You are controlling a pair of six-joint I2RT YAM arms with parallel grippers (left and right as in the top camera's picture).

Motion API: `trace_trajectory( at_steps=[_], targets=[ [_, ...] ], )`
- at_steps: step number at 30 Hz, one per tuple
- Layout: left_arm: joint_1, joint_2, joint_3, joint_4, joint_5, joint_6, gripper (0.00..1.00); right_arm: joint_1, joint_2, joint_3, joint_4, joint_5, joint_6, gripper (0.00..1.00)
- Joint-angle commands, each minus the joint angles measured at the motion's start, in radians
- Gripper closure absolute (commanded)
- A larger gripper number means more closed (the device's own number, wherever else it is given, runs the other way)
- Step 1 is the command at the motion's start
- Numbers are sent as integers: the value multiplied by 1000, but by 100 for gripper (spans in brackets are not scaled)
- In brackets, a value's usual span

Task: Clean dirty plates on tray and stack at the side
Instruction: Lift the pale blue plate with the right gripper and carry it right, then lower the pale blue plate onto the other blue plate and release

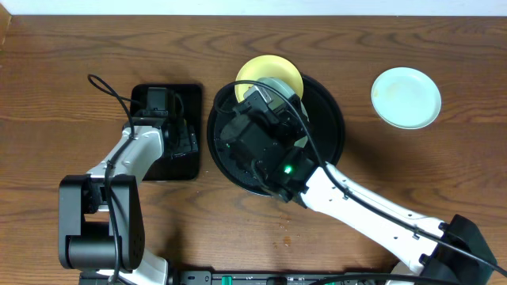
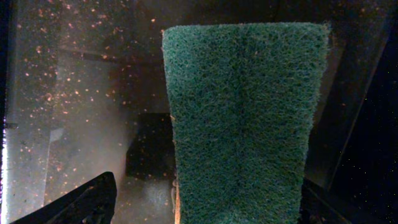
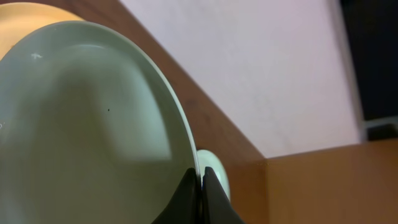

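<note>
Wood-grain table (image 1: 63,63); over the round black tray (image 1: 337,131) my right gripper (image 3: 200,186) is pinched tight on the rim of a mint-green plate (image 3: 81,124), tilted up by the yellow plate (image 1: 273,67) at the tray's far edge. So small a bite could let it pivot or slip, I judge. Left of the tray, my left gripper (image 2: 205,193) stands wide around the green scouring pad (image 2: 245,112), unclamped.

Tray (image 1: 329,131): round, glossy black, raised rim, under the right claw (image 3: 200,179).
Held green plate (image 3: 87,124): pale mint, tipped up, rim pinched in the claw.
Yellow plate (image 1: 269,67): pale, just beyond the claw, at the far edge of the black round.
Second green plate (image 1: 405,96): flat on the tabletop (image 1: 444,47), well right of the claw.
</note>
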Motion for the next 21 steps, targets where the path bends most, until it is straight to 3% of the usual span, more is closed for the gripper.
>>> trace_trajectory(
  at_steps=[1, 7, 13, 21],
  targets=[
    [6, 10, 4, -3, -2, 9, 14, -53, 3, 0, -15, -187, 82, 99],
    [6, 10, 4, -3, -2, 10, 14, -227, 0, 0, -37, -610, 241, 99],
    [6, 10, 4, -3, -2, 9, 14, -527, -3, 0, -29, -1114, 312, 99],
    [6, 10, 4, -3, -2, 10, 14, -893, -1, 0, -32, -1197, 322, 99]
  ],
)
